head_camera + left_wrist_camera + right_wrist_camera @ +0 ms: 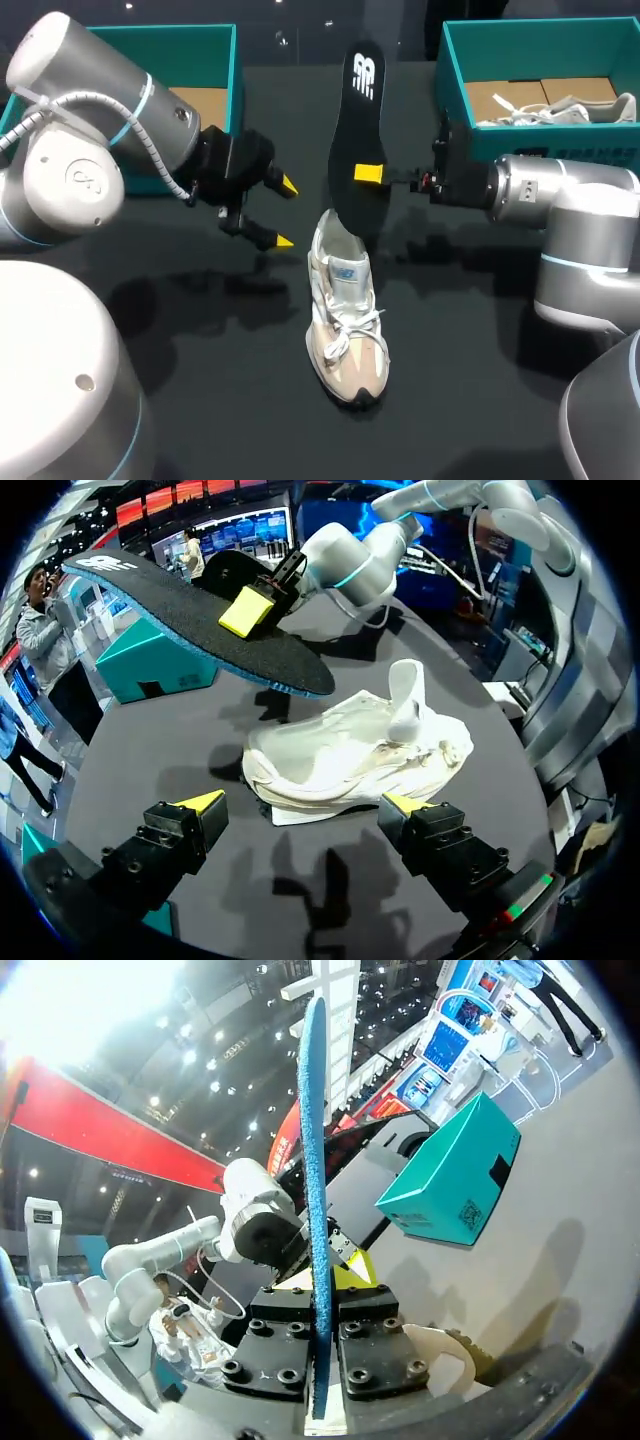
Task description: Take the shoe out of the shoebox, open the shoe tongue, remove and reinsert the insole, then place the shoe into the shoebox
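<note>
Insole (358,130) clamped in right fingers (369,173) over shoe (345,310); left fingers (287,185) apart beside shoe.

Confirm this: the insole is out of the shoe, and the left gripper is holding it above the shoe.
Wrong arm. The insole is out of the shoe and above it, but the right gripper holds it, fingers shut on both faces, as the right wrist view shows. The left gripper is open.
</note>
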### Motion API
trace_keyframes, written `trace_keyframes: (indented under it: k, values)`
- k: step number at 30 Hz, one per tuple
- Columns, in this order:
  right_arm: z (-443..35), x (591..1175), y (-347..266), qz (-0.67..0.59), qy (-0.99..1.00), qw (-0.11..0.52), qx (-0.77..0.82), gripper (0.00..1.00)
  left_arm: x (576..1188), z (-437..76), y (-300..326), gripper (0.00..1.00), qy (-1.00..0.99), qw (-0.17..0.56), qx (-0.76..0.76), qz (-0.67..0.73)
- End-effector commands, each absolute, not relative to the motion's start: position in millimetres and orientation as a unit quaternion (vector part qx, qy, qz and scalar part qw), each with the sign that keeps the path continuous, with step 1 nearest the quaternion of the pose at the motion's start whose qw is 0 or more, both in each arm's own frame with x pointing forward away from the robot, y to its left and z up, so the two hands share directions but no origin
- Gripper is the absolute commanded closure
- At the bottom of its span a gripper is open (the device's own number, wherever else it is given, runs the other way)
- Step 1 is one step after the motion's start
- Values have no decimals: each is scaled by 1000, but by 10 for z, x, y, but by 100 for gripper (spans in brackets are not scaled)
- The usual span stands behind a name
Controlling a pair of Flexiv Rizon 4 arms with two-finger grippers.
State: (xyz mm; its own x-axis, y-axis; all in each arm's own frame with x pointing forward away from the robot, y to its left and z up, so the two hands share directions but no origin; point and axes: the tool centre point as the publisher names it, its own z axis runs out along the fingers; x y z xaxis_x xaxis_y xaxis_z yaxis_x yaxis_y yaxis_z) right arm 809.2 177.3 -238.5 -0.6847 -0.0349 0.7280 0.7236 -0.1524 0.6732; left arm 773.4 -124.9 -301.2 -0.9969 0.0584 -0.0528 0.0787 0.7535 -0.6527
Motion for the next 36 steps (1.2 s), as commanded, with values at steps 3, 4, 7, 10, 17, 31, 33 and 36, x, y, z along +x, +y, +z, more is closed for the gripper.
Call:
trace_keyframes:
  k: [3,4,7,10,17,31,33,36]
  values:
    - [-2573,8200,1921,-709,-599,265,-260,100,7810,-3290,-1355,0,940,-10,41,-339]
    - [-2573,8200,1921,-709,-599,265,-260,100,7810,-3290,-1355,0,940,-10,41,-339]
    - [-2573,8200,1921,-709,-599,265,-260,100,7810,-3290,-1355,0,940,-10,41,-339]
    - [-2573,8200,1921,-709,-599,265,-260,100,7810,-3290,-1355,0,940,-10,41,-339]
    - [-2646,8200,1997,-711,-603,254,-257,100,7714,-3506,-1459,0,945,-19,57,-320]
    - [-2704,8209,2046,-718,-607,243,-238,100,7622,-3610,-1446,0,948,-16,38,-315]
    - [-2704,8209,2046,-718,-607,243,-238,100,7616,-3610,-1452,0,950,-11,39,-310]
    - [-2704,8209,2046,-718,-607,243,-238,100,7618,-3615,-1455,0,950,-8,39,-310]
